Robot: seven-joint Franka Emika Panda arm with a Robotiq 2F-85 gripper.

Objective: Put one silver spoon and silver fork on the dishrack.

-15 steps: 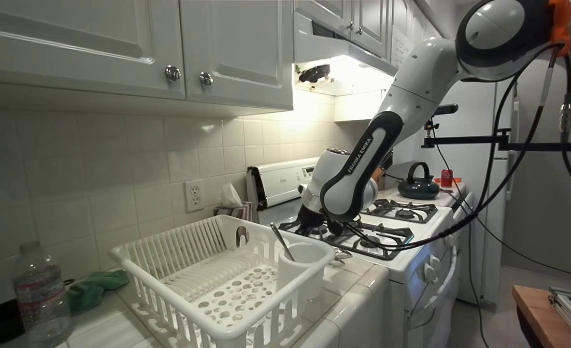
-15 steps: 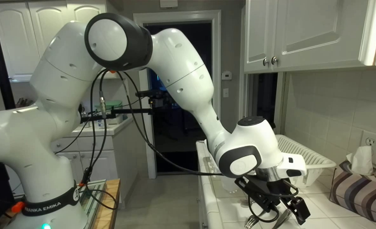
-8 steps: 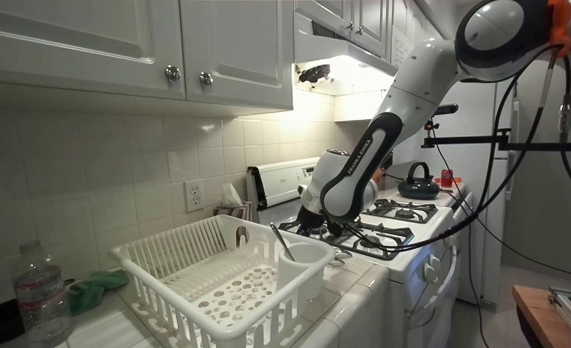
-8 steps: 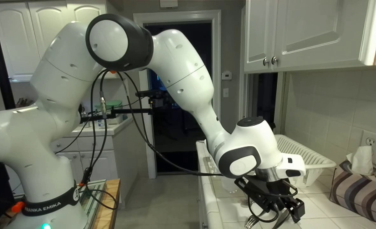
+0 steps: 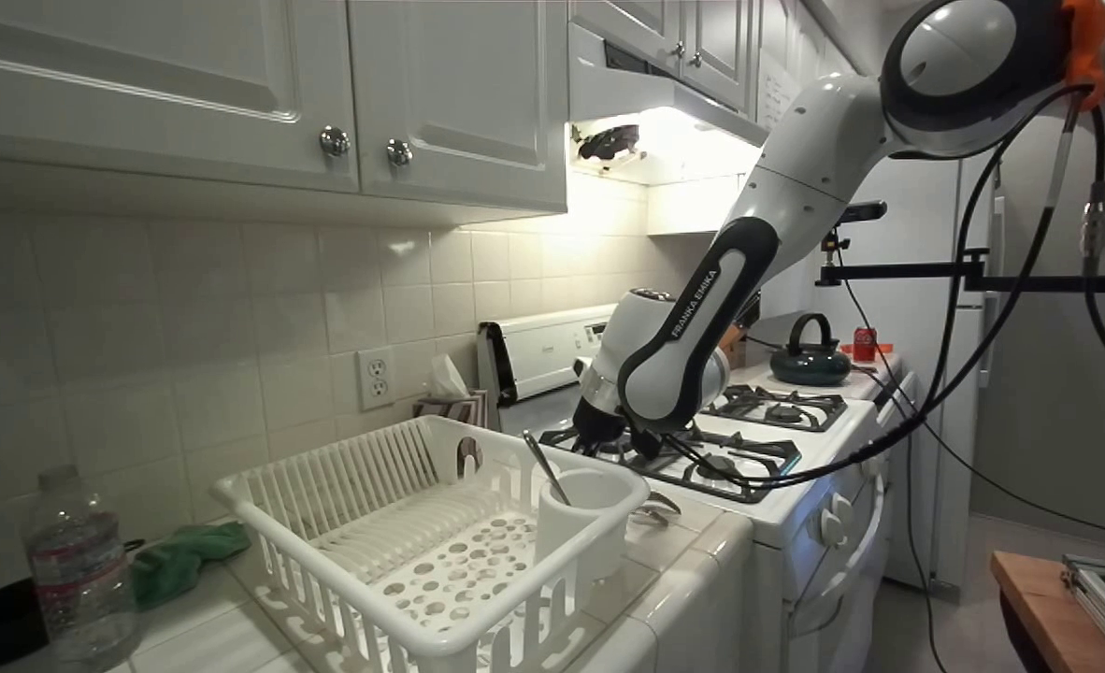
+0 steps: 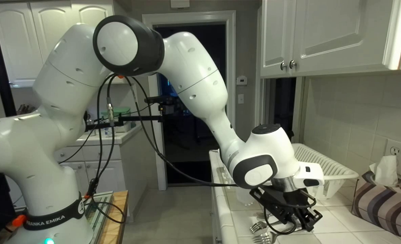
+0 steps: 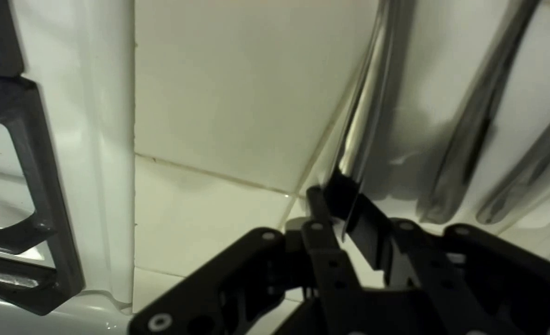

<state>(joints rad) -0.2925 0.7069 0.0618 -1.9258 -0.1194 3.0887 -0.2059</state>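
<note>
A silver cutlery handle (image 7: 365,116) is pinched in the gripper (image 7: 334,200); in an exterior view two forks (image 6: 260,226) show at the gripper's 8 o'clock, one perhaps held. In an exterior view the slotted dishrack (image 5: 333,570) sits at the gripper's 8 o'clock, one silver utensil (image 5: 547,468) leaning in its 3 o'clock cup (image 5: 557,523): probably half done, placing left.

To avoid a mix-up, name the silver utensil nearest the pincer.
The leftmost silver handle in the wrist view: it alone runs into the pincer, while the other silver handles lie outside, farther right.
</note>
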